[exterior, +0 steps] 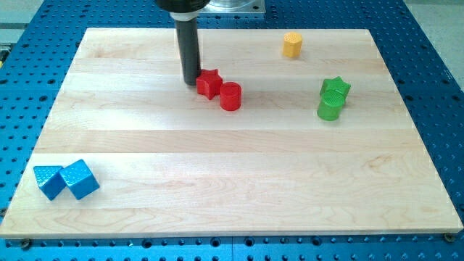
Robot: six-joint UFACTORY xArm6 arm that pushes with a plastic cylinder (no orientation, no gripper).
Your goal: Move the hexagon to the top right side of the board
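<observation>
My tip (191,80) touches the red star-shaped block (209,83) at its right; a red cylinder block (230,96) follows. The yellow hexagon block (292,44) stands far right and above on the wooden table (217,181). I cannot tell my gripper's state.

On the board (232,181) there are seven blocks: two red ones, a star (209,83) and a cylinder (230,96); two green ones, a star (336,88) and a cylinder (329,107); two blue ones (48,180) (79,179); one yellow hexagon (292,44).
</observation>
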